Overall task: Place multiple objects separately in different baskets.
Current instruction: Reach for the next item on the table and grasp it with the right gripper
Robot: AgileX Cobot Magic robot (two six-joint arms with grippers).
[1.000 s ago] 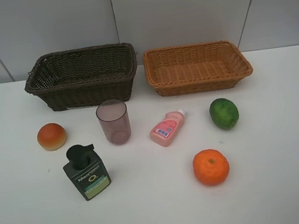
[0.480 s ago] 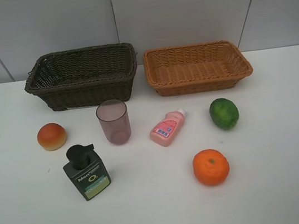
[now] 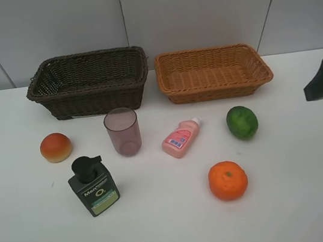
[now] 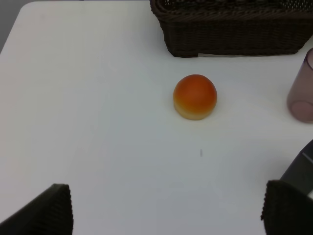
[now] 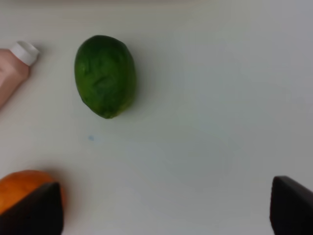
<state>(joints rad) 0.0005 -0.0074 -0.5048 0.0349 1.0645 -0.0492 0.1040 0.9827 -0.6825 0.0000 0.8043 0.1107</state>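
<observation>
Right hand (image 5: 161, 211) spread wide over table (image 5: 220, 98), near green lime (image 5: 105, 76)

A lab-like test bench: bare white table (image 3: 318, 195) before plain grey wall panels (image 3: 193, 6)

The tabletop (image 3: 166, 236) is white, smooth and matt. The dark basket (image 3: 94, 96) is coarse brown wicker, rough and dull. The tan basket (image 3: 218, 92) is a finer orange weave with a faint sheen. The cup (image 3: 123, 133) is translucent mauve plastic with smooth walls. The pink bottle (image 3: 179, 139) is smooth plastic with a white cap (image 3: 195, 121). The pump bottle (image 3: 96, 191) is dark green plastic, slightly glossy, with a matt black pump head (image 3: 86, 167) and a pale label (image 3: 103, 200). The lime (image 3: 242, 122) has finely pebbled, faintly shiny skin. The tangerine (image 3: 227, 180) is dimpled, and the peach (image 3: 56, 147) is smooth and matt.
</observation>
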